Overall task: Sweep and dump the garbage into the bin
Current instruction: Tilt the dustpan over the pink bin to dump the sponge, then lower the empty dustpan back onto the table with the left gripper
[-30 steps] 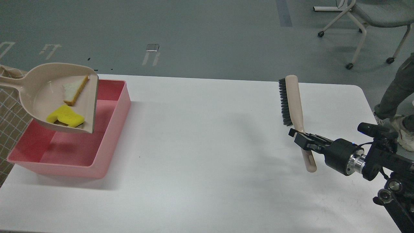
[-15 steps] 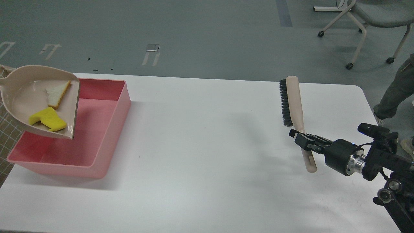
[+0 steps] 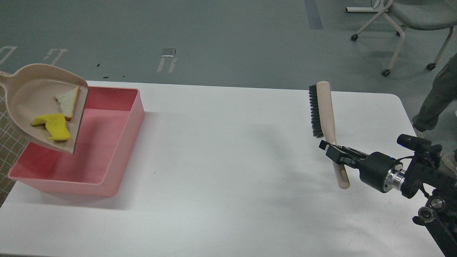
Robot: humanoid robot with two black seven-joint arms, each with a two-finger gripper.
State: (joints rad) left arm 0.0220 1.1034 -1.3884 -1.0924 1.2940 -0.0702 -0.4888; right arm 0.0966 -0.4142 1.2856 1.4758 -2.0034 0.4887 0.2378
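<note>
The beige dustpan hangs tilted above the left part of the pink bin, lip pointing down into it. The white bread slice and the yellow sponge block lie inside the pan, near its lip. The pan's handle runs off the left edge, and my left gripper is out of view. My right gripper is shut on the handle of the beige brush with black bristles, at the right of the table.
The white table carries the bin at its left end. A wheeled chair and a person's leg are beyond the table's right end. A mesh surface shows at the far left.
The dustpan has moved left over the bin and tipped more steeply; the bread and sponge have slid toward its lip. The brush has shifted up very slightly.
</note>
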